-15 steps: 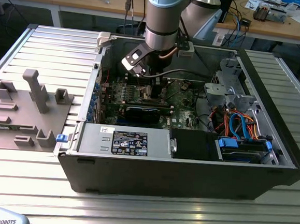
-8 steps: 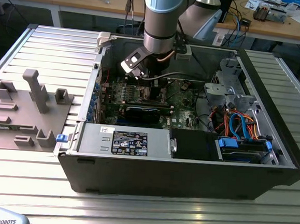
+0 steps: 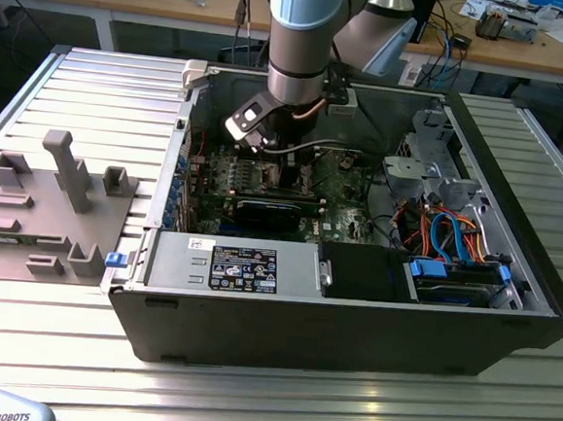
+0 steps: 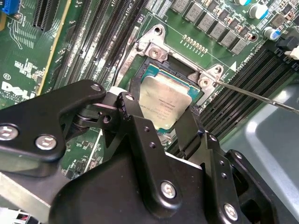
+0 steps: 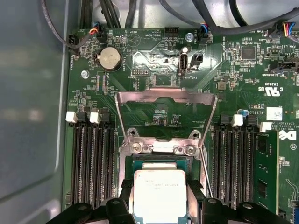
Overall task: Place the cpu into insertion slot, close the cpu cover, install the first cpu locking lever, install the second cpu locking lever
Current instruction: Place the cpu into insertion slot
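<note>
Nearest, at the black gripper (image 5: pixel 161 186): pinches the cpu (image 5: pixel 160 200) by two opposite edges, jaws narrow, fingers (image 4: pixel 189 128) pressed to its sides in both wrist views. Holds it silvery face up and level, low within the insertion slot (image 5: pixel 154 161), inside the metal rim; cannot tell whether fully seated. Just beyond, in the first wrist view, the cpu cover (image 5: pixel 166 92) open, standing up from its hinge at the slot's edge, with green circuit board (image 5: pixel 140 60) seen through its square window. To either side, long black memory slots (image 5: pixel 93 158). In the second wrist view, a thin metal rod (image 4: pixel 257 95) slanting away from a corner of the slot. Farther off, a round coin cell (image 5: pixel 109 58) and dark cables (image 5: pixel 106 11) at the board's far edge. In the exterior view, reaches straight down with the arm (image 3: pixel 300 36), wrist upright, into the open computer case (image 3: pixel 350 333) lying on a slotted metal table (image 3: pixel 96 89).
</note>
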`<state>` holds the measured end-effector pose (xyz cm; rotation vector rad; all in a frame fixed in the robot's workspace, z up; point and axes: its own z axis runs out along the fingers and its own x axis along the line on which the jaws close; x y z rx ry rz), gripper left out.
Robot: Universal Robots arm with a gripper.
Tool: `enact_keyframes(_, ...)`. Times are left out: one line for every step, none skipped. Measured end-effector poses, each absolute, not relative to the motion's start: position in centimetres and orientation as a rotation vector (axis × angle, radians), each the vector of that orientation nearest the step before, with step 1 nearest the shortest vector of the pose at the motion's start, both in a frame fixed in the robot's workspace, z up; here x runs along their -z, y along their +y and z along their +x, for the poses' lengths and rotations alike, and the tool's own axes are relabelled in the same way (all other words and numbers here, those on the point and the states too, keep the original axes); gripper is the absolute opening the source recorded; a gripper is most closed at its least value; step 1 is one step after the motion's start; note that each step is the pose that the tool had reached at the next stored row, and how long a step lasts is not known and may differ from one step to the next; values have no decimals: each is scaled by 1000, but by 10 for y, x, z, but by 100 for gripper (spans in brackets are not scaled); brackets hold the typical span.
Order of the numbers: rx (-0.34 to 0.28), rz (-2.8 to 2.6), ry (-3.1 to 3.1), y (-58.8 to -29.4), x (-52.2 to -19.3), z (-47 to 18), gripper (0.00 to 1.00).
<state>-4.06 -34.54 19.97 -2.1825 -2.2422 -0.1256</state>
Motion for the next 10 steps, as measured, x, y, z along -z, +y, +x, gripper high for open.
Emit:
enact_keyframes(125,-2186,-2239,-345,-199,-41,54)
enact_keyframes(125,-2188,-2237,-346,-198,-41,54)
enact_keyframes(125,-2190,-2236,-346,-198,-41,54)
enact_keyframes(125,-2191,-2234,-346,-198,-41,54)
enact_keyframes(126,-2194,-2232,-346,-197,-41,54)
enact_keyframes(126,-2199,-2227,-346,-197,-41,54)
enact_keyframes(126,-2206,-2220,-346,-197,-41,54)
enact_keyframes(126,-2211,-2216,-346,-197,-41,54)
enact_keyframes(127,-2212,-2216,-346,-197,-41,54)
enact_keyframes(128,-2213,-2216,-346,-198,-41,54)
